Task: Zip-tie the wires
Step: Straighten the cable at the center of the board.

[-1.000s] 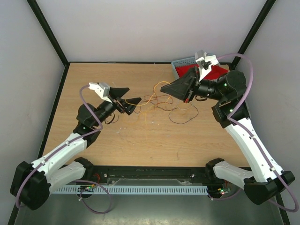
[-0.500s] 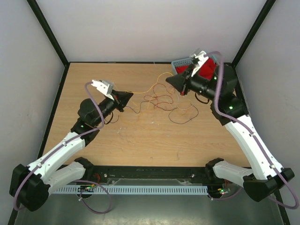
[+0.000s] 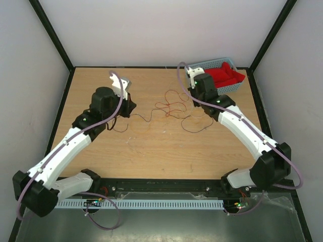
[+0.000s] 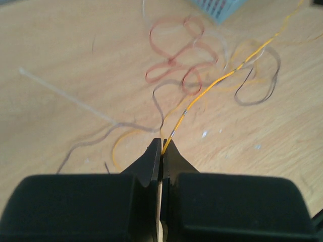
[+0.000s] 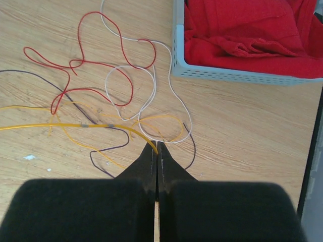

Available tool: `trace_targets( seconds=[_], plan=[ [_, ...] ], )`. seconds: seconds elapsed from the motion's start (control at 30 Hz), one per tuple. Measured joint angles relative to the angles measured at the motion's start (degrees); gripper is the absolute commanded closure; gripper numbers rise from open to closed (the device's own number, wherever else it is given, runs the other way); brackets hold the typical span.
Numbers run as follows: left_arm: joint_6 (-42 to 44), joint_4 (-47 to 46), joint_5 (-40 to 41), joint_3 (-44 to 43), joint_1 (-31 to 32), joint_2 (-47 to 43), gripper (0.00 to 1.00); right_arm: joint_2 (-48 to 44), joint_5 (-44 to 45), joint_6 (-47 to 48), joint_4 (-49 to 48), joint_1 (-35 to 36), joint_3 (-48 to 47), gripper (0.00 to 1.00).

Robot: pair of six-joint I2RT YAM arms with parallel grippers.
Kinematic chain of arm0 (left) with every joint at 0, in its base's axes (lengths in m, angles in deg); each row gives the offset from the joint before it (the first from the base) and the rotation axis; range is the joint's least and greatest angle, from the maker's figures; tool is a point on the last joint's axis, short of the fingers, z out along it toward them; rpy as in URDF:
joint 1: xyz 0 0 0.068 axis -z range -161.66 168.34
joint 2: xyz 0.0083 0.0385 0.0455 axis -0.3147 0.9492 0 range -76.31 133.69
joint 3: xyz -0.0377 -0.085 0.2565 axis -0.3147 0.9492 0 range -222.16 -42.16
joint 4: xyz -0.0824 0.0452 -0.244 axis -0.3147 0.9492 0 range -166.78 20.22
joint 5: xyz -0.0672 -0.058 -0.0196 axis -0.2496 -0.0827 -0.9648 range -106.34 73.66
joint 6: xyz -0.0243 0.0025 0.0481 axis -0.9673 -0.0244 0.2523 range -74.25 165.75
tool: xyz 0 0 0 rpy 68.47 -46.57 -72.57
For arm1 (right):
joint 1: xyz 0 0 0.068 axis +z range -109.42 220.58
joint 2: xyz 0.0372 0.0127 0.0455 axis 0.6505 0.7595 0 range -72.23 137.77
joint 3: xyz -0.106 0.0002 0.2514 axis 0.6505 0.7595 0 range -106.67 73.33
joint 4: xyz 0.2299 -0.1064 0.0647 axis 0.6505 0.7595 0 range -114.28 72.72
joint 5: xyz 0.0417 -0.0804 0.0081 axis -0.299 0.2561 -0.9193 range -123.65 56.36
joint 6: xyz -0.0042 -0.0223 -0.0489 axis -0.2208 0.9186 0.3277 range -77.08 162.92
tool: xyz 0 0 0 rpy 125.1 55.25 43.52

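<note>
Both your left fingers [image 4: 150, 162] and right fingers [image 5: 147, 164] pinch what looks like one orange strand of the wires [image 5: 65, 125].

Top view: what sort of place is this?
Probably a lab robot test cell: a wooden tabletop boxed in by plain white walls on black frame posts, a left arm and right arm bolted at its near edge, loose wires lying on it.
</note>
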Motion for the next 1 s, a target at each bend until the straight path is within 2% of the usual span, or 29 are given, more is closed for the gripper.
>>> trace_targets(
  seconds=[0.2,0.33,0.73,0.9,1.0],
  plan=[
    [-1.77,6.23,-3.13,0.57,-3.45,7.28,1.0,2.27,8.28,1.57,0.44,3.78,-0.11,1.0],
    [-2.89,6.71,-5.9,0.35,-3.56,7.58,1.0,1.92,13.7,3.45,1.75,4.04,-2.89,1.0],
    [-6.43,2.05,-17.88,-10.56,1.22,10.58,1.0,-10.29,28.02,10.91,1.53,4.15,-9.11,1.0],
    [-7.76,1.75,-19.23,-8.66,0.72,11.98,1.0,-10.84,28.68,11.54,1.14,4.15,-3.91,1.0],
    [-9.09,2.69,-19.67,-4.66,-1.95,12.09,1.0,-8.52,27.26,9.9,1.18,4.17,1.88,1.0]
  ],
)
